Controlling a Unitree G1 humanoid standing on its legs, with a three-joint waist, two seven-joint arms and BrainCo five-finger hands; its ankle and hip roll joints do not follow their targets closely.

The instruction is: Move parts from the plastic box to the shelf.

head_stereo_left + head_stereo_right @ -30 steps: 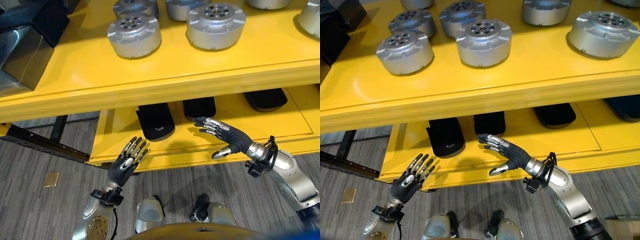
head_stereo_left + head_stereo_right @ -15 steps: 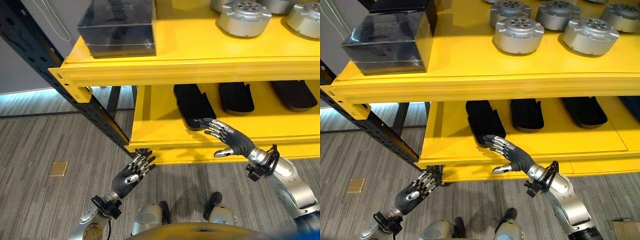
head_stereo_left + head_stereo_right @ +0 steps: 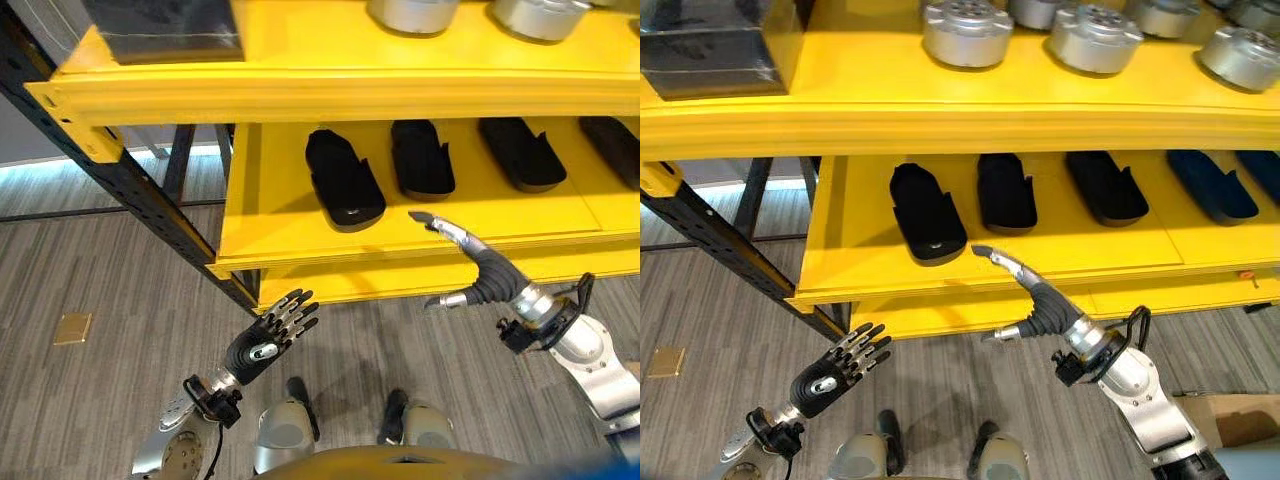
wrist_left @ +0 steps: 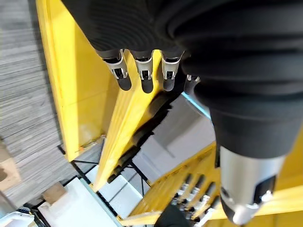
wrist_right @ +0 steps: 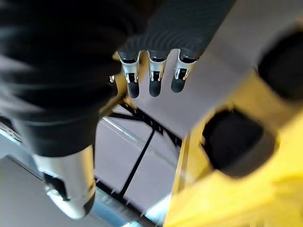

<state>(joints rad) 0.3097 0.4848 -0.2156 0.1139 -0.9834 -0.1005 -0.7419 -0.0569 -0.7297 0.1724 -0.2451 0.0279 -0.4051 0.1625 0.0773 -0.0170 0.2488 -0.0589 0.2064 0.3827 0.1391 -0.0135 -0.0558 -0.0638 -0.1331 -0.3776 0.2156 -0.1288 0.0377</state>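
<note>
In the left eye view the left hand (image 3: 262, 345) hangs over the grey carpet floor (image 3: 110, 290), fingers straight and spread, holding nothing. The right hand (image 3: 478, 275) reaches toward the front edge of the yellow shelf (image 3: 330, 88), fingers extended and empty. Four black parts (image 3: 343, 178) lie in a row on the lower shelf board.

In the right eye view at least six round silver parts (image 3: 966, 26) stand on the upper board, some cut off at the top edge, and five dark parts lie on the lower one. A dark box (image 3: 715, 40) sits at the upper board's left end, beside a black rack post (image 3: 710, 240).

In both wrist views the fingers (image 4: 142, 71) point out straight and bare.
</note>
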